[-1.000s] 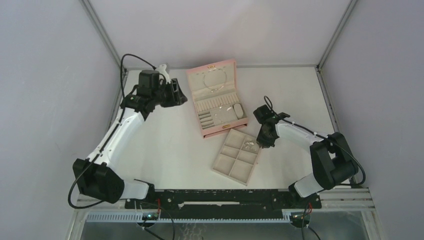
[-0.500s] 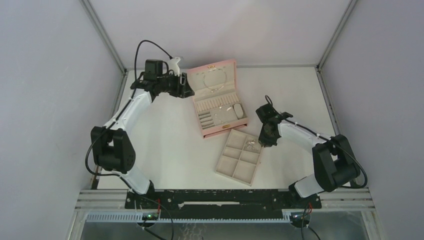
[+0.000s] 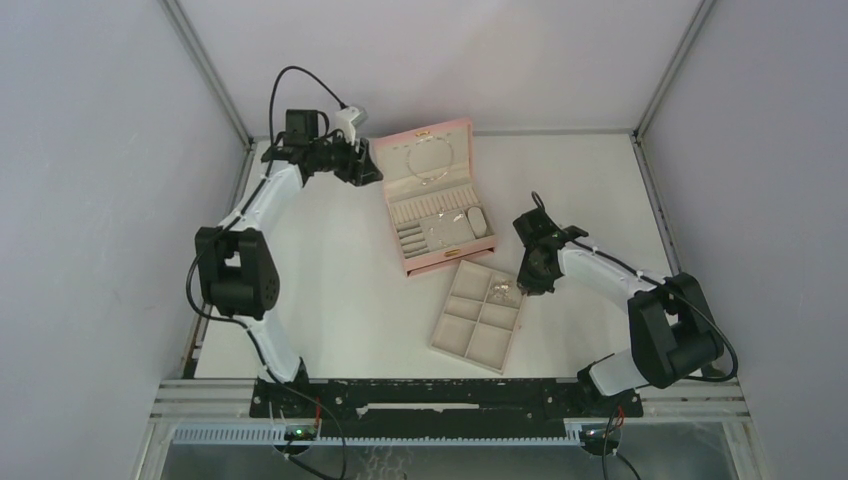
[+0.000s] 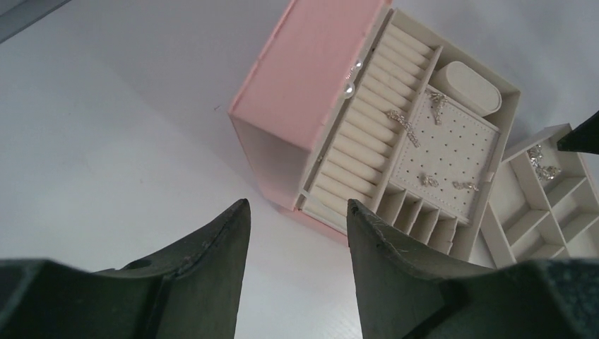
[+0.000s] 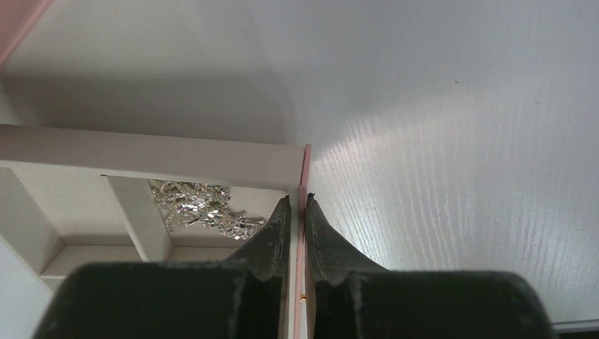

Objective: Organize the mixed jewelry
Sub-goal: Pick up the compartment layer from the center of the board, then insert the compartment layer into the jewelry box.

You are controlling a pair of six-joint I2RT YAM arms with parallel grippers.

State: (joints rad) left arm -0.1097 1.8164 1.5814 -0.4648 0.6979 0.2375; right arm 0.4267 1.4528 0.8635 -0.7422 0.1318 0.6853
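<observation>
The mixed jewelry lies in two places. A silver chain cluster [image 5: 198, 205] sits in a far compartment of the beige tray [image 3: 465, 338]. Small silver earrings [image 4: 406, 123] rest on the perforated pad of the open pink box [image 3: 447, 259], and a thin necklace [image 3: 430, 175] hangs in its lid. My right gripper [image 5: 298, 200] is shut on the tray's right wall, one finger inside and one outside. My left gripper [image 4: 298, 205] hangs open and holds nothing, above the table beside the box's far left corner.
The box's ring rolls [image 4: 360, 134] and a beige cushion [image 4: 465, 86] fill its base. The pink box stands just beyond the tray. White table [image 3: 330, 270] lies left of both, with enclosure walls at the back and sides.
The left arm has moved toward the back wall, its gripper shifting slightly toward the box lid. The right gripper and tray have edged slightly to the right.
</observation>
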